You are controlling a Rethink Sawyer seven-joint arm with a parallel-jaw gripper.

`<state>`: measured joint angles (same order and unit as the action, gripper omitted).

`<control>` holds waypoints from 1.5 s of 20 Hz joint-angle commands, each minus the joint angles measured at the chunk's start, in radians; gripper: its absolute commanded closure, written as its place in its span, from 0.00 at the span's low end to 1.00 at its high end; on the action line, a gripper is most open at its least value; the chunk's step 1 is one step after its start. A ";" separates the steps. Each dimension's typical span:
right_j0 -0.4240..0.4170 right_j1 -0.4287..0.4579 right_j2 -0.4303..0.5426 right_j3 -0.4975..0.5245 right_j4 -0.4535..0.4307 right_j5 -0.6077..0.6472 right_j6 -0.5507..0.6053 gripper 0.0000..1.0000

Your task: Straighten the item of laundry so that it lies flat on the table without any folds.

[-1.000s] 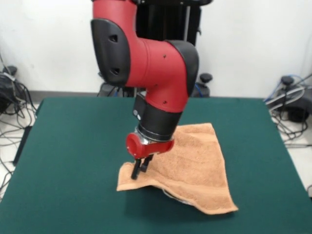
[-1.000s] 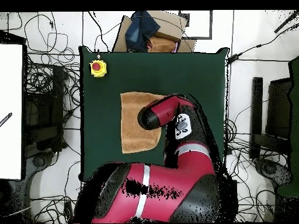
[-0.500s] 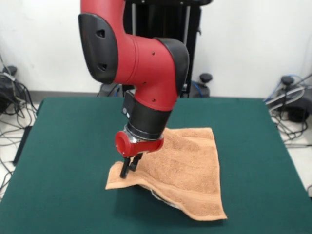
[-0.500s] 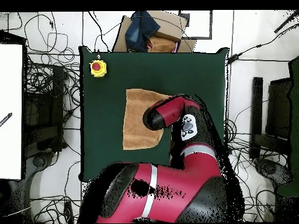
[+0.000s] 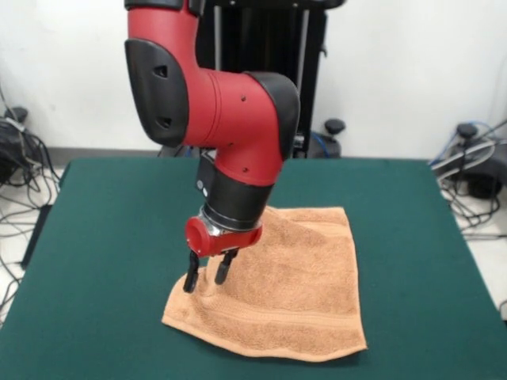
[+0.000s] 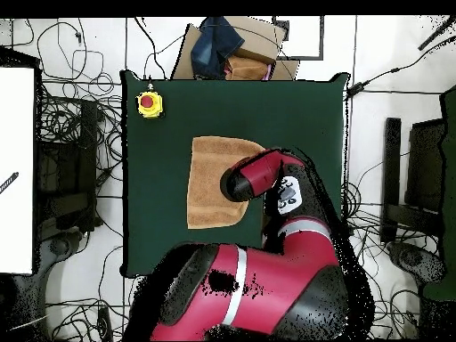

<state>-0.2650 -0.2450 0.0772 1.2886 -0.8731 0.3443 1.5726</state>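
The item of laundry (image 5: 293,277), a peach-orange towel, lies spread on the green table (image 5: 103,222), with a woven band along its near hem. A small ridge rises at its near-left corner under the gripper. My gripper (image 5: 207,277) hangs just over that corner, open, with nothing between its fingers (image 5: 192,281). In the overhead view the towel (image 6: 212,183) shows as a rectangle left of the table's (image 6: 294,107) middle. The red arm (image 6: 258,174) covers the towel's right edge and hides the gripper.
A yellow box with a red button (image 6: 150,104) sits at one table corner in the overhead view. A cardboard box with dark cloth (image 6: 230,49) stands beyond the table's edge. Cables lie on the floor around the table.
The gripper carried the towel's corner to the left in the front view, then opened and let it go. The lifted corner has dropped and the towel lies flatter.
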 commanded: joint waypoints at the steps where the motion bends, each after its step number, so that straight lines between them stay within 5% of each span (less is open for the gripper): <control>1: 0.021 0.038 0.066 0.013 -0.079 0.028 -0.133 0.00; 6: 0.013 0.034 0.082 0.017 -0.089 -0.008 -0.125 0.00; 11: -0.066 0.010 0.178 0.110 0.016 0.172 -0.251 0.00; 30: -0.017 -0.158 0.168 0.348 0.100 0.252 -0.067 0.00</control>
<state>-0.3120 -0.3379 0.1530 1.4858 -0.8263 0.4854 1.5724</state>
